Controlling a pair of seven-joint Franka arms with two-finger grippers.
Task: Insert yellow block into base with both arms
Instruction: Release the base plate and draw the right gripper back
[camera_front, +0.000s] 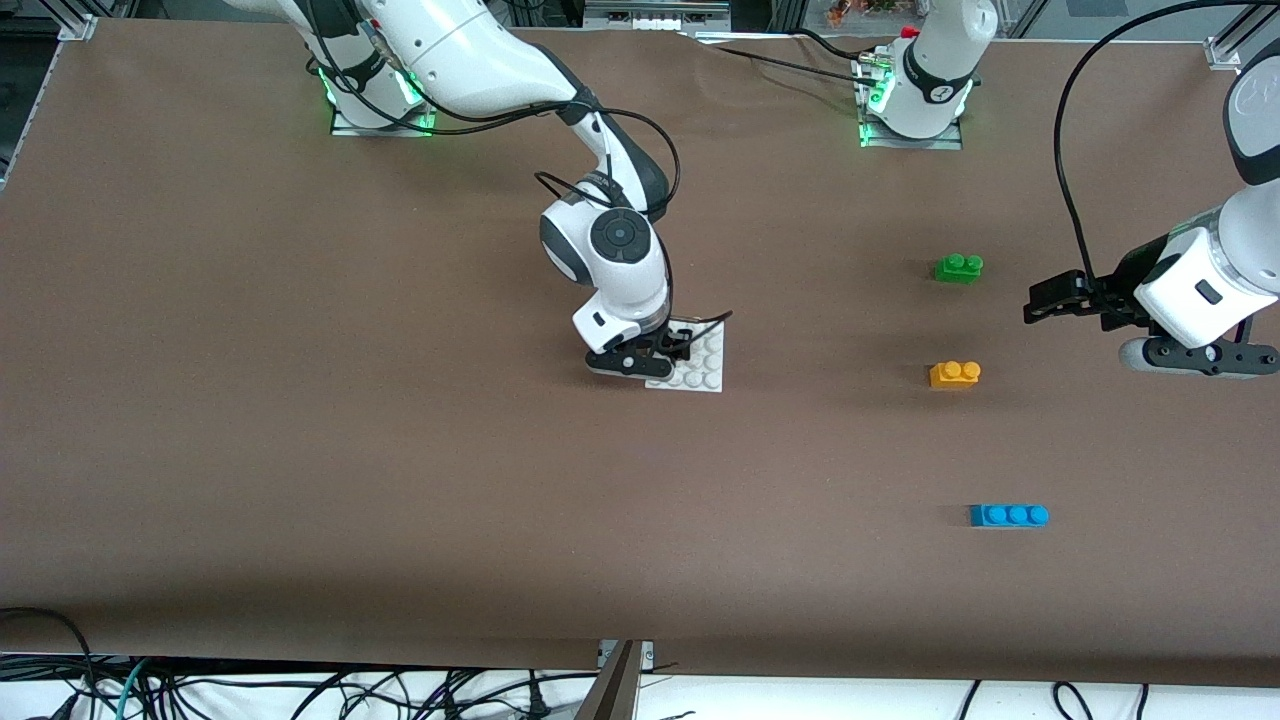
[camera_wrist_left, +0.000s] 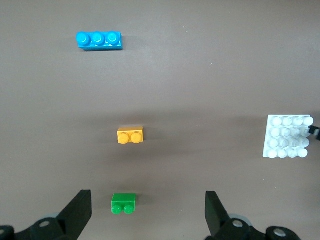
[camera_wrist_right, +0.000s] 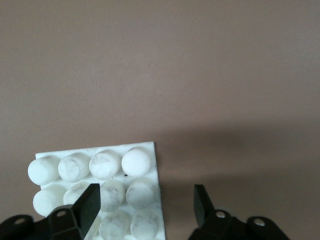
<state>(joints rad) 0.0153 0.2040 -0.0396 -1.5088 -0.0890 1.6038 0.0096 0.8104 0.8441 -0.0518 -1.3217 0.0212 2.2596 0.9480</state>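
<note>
Right end effector (camera_front: 672, 352) straddles base (camera_front: 700, 368) edge

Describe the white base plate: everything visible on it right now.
The base is a flat white square plate, plastic by its look, with a four-by-four grid of round, slightly scuffed studs. It lies flat on the brown table, toward the right arm's end from the bricks. No brick is on it. The right gripper is down at one edge, fingers apart, one over the studs.

With twelve o'clock toward the arms' bases, the block (camera_front: 955, 374) sits on the surface (camera_front: 300, 450). A second two-stud brick (camera_front: 959, 268) lies at its twelve, the three-stud brick (camera_front: 1008, 515) near five, and the base (camera_front: 705, 365) well apart at nine. The right end effector (camera_front: 672, 350) is down at the base's edge, and the left end effector (camera_front: 1040, 300) hangs over the surface at three.
</note>
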